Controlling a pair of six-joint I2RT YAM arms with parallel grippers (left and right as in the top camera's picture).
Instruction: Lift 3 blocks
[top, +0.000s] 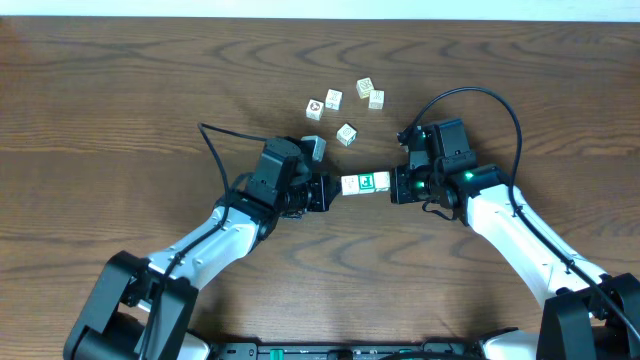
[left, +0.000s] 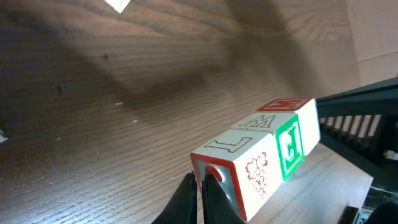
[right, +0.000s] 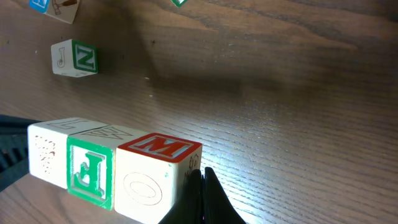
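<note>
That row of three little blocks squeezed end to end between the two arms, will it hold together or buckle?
Probably precarious: the blocks seem held only by end pressure from the left gripper and right gripper, so the middle one could drop out. They look like hard wood, so squashing seems unlikely, though smooth faces may slip.

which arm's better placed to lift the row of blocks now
Neither alone: left hand, shut, presses one end of the three blocks, right hand, shut, the other. The row likely holds only if both rise together.
</note>
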